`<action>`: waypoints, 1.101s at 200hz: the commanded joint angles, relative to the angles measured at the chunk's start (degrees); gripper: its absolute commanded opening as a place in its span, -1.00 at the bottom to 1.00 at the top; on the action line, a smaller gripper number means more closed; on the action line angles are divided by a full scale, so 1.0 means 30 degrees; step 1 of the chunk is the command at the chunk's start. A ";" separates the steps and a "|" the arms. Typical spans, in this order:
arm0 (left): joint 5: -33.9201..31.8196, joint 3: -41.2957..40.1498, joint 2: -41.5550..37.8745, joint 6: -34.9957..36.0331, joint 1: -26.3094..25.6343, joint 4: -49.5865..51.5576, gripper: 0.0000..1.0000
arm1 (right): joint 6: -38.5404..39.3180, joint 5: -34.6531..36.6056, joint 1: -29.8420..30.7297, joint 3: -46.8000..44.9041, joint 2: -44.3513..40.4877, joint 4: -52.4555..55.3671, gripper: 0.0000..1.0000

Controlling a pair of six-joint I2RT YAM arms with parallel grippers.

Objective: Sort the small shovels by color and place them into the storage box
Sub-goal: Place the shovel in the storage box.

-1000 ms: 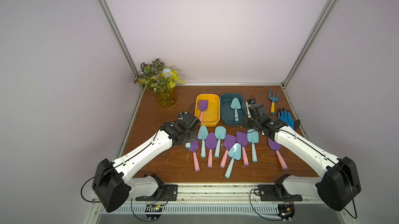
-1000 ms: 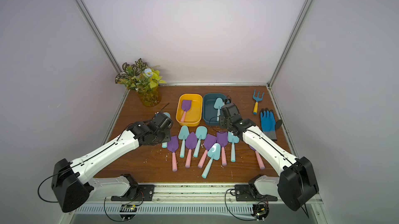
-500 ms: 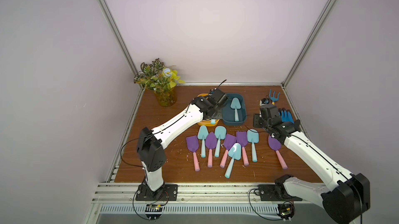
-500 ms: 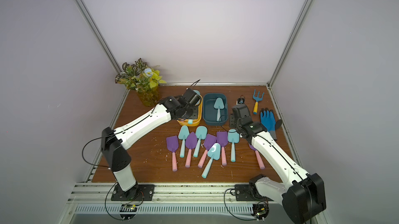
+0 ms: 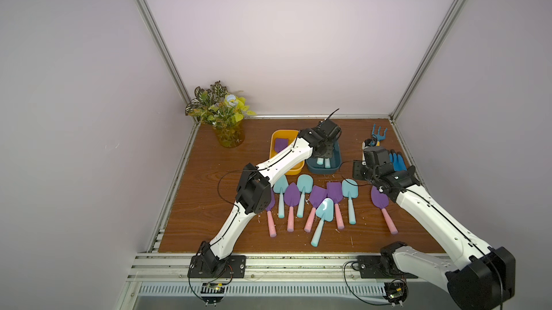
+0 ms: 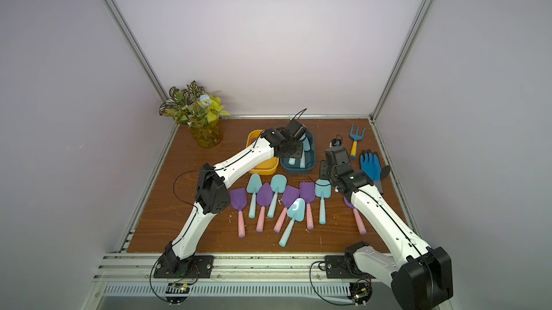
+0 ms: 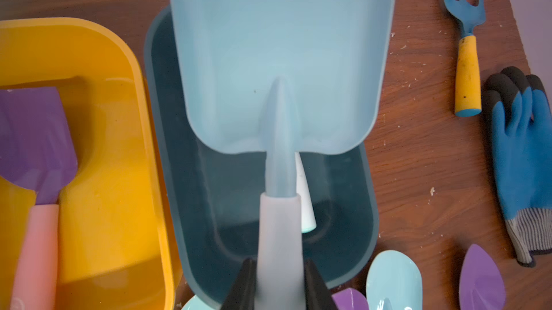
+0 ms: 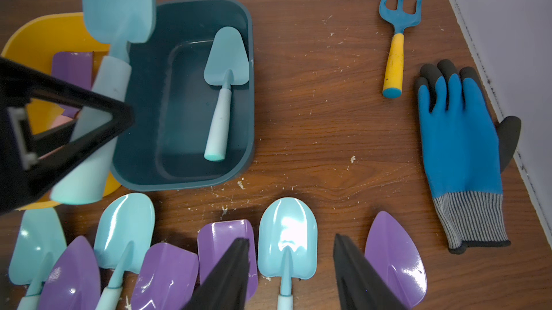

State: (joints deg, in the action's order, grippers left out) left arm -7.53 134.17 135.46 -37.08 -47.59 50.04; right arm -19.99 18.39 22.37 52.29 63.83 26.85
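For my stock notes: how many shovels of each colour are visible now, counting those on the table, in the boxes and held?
Purple shovels: 6
Light-blue shovels: 6
Total: 12

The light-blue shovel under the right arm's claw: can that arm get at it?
Probably yes. The right gripper hangs open above that light-blue shovel, and nothing lies on top of it. Purple shovels lie on either side, though.

Lighting's soft and even from overhead, barely any shadows. Top views are sharp but bend at the edges. Wrist views: the held blue shovel (image 7: 280,54) is blurry up close, and the glossy blades (image 8: 286,235) catch glare.
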 commanded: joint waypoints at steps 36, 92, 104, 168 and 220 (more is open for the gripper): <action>-0.0559 0.1703 0.2074 -0.0527 0.0342 0.0143 -0.86 | -0.0149 -0.0579 -0.0125 -0.0285 -0.0420 -0.0359 0.04; -0.0359 0.3190 0.3719 -0.0776 0.1094 0.0127 -0.86 | -0.0143 -0.0738 -0.0156 -0.0917 -0.0164 -0.0874 0.03; -0.0126 0.3177 0.3881 -0.0802 0.1238 0.0128 -0.86 | -0.0162 -0.0791 -0.0147 -0.1073 -0.0126 -0.1074 0.03; 0.0107 0.3353 0.4592 -0.0535 0.1687 0.0063 -0.84 | -0.0120 -0.1052 -0.0171 -0.1424 0.0584 -0.1622 0.03; 0.0835 0.3437 0.5032 -0.0531 0.1714 -0.0508 -0.82 | -0.0153 -0.1134 -0.0189 -0.1523 0.0867 -0.1831 0.03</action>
State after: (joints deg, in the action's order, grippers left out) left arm -6.39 142.67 149.51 -38.98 -42.68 49.71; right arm -19.99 15.57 22.00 48.05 66.37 22.87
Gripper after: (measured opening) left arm 0.261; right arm 0.516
